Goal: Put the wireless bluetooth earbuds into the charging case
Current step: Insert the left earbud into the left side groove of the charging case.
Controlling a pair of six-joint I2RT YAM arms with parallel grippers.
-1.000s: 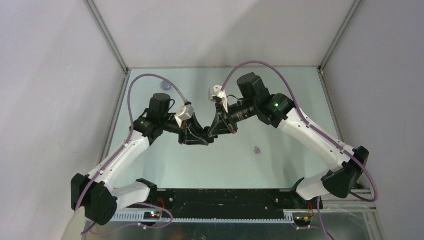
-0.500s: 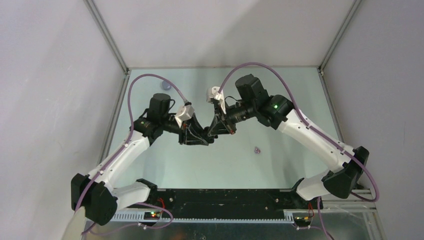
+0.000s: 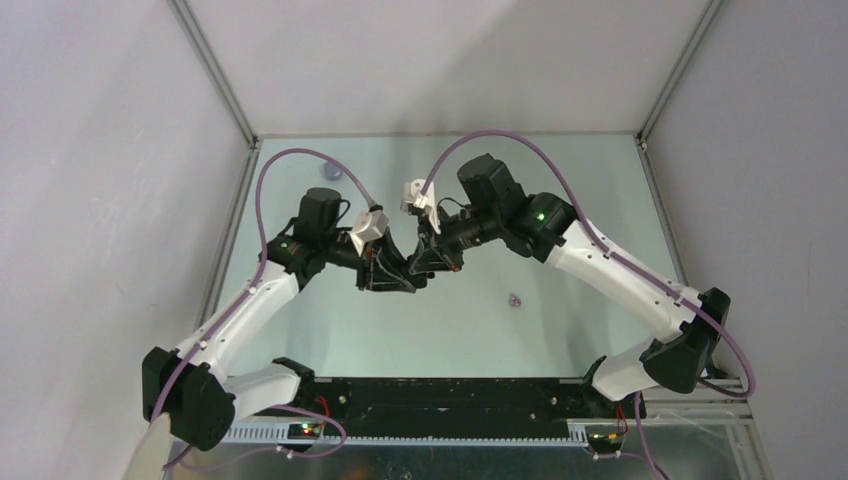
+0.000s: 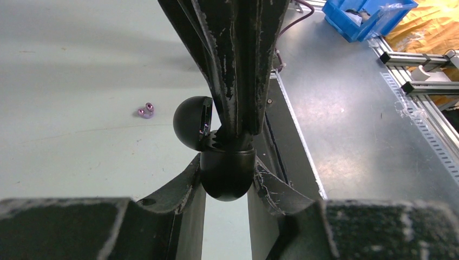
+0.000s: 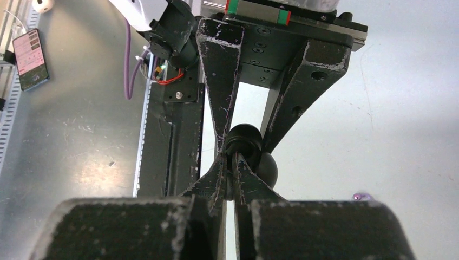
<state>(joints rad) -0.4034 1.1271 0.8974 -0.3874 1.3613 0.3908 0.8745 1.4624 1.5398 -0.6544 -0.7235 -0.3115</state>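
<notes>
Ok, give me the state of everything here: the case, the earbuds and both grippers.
charging case: lid open, held in the left gripper.
left gripper: shut on the charging case.
right gripper: shut, tips at the case's opening; any bud between them is hidden.
lilac earbuds: two, lying loose on the table, outside the case.

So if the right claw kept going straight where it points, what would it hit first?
The black charging case clamped in the left gripper; the right gripper, shut, seems right at its open mouth, though contact is unclear.
</notes>
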